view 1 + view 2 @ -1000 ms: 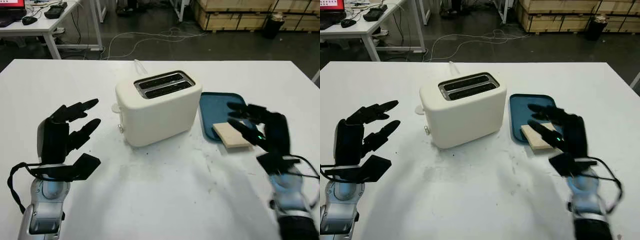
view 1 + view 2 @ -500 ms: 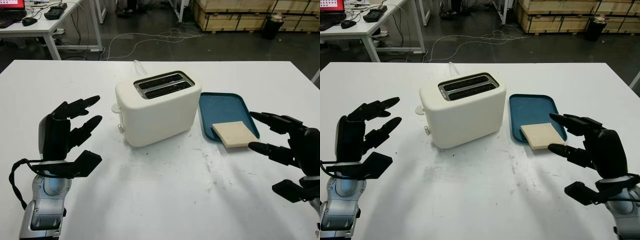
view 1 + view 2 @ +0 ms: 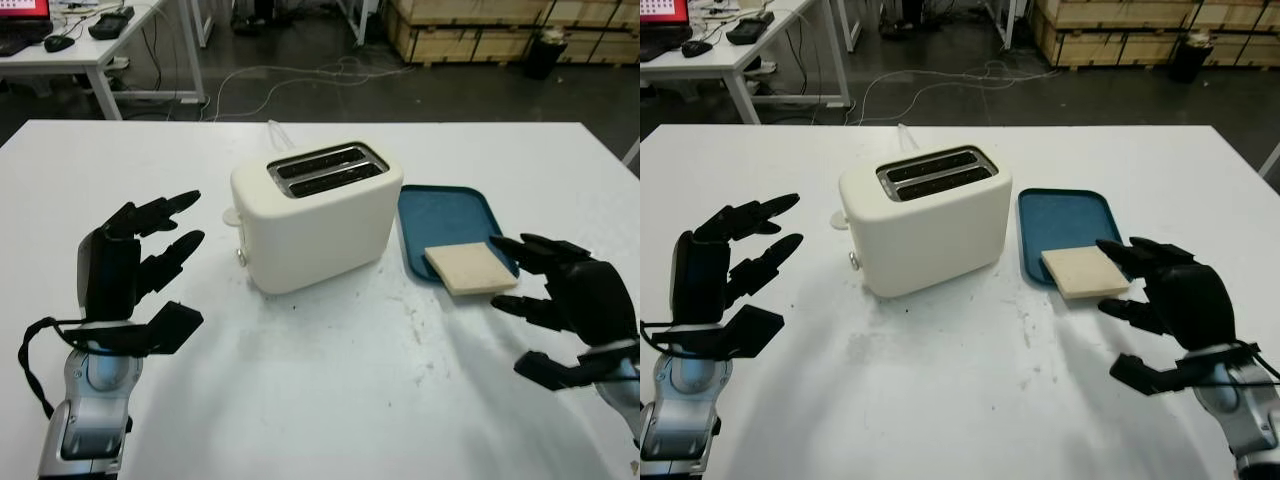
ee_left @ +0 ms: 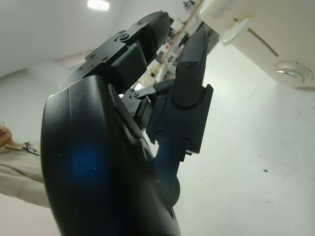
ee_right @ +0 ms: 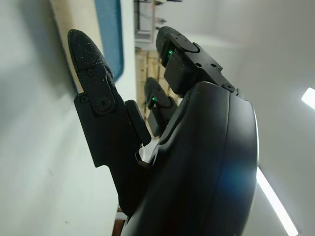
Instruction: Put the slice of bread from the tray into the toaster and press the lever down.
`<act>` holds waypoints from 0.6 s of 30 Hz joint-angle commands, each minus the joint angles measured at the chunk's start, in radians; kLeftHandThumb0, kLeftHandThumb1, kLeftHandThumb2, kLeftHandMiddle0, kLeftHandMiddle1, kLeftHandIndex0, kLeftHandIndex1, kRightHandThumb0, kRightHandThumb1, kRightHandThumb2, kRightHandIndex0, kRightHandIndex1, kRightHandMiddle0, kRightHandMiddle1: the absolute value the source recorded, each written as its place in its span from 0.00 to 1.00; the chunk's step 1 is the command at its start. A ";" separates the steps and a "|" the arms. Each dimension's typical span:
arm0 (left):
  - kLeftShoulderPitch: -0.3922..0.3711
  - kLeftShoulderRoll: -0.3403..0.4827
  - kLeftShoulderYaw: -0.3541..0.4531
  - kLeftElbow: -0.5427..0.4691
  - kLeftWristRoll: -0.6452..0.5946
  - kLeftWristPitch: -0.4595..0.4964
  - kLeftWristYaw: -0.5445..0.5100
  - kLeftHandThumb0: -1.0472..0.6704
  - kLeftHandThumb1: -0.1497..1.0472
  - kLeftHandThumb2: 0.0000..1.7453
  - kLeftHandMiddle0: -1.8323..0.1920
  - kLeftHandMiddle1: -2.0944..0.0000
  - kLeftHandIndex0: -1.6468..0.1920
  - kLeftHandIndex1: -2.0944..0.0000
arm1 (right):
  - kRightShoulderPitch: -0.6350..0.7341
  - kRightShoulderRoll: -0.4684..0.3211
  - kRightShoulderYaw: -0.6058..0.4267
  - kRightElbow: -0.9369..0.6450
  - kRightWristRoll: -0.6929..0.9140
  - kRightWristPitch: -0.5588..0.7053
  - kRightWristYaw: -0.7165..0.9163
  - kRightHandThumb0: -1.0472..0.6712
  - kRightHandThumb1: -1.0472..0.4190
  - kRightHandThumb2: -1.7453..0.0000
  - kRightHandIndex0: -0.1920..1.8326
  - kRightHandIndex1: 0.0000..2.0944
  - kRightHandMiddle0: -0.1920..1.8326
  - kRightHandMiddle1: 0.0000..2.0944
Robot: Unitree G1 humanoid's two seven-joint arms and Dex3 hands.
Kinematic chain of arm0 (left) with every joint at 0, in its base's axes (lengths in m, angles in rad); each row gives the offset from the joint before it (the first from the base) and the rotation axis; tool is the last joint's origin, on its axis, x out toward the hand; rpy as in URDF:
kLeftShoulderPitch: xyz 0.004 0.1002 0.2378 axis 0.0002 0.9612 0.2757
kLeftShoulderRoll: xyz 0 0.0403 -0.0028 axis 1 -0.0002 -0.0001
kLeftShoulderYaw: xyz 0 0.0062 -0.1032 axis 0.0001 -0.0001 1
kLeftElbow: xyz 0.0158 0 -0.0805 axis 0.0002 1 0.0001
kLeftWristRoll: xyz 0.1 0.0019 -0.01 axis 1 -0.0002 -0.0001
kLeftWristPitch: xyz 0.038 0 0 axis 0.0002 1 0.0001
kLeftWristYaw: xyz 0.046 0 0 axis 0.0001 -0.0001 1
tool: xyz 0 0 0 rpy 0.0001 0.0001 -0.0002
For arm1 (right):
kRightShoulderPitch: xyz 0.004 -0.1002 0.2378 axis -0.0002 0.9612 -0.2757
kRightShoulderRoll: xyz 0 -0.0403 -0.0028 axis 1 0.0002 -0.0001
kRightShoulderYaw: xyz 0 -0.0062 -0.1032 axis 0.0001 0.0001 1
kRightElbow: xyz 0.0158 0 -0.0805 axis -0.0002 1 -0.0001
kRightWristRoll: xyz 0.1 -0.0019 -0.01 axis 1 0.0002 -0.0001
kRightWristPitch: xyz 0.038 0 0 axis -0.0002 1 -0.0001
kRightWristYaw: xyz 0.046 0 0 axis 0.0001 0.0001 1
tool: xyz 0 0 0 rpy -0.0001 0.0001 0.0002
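You will see cables [image 3: 300,75] on the floor beyond the white worktop [image 3: 330,400], plus stacked wooden crates [image 3: 470,30].

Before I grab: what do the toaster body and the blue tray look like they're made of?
The cream two-slot toaster looks like smooth moulded plastic with a satin sheen and rounded corners; its slot surround appears to be shiny metal. The blue rectangular tray seems to be matte plastic with a raised rounded rim. The right robot hand, open, is beside the tray.
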 commanded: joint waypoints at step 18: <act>-0.017 0.002 0.008 0.034 -0.011 -0.056 0.017 0.45 0.89 0.17 0.64 0.38 0.39 0.99 | -0.083 -0.065 0.148 0.095 0.001 0.045 -0.024 0.32 0.20 1.00 0.37 0.00 0.36 0.00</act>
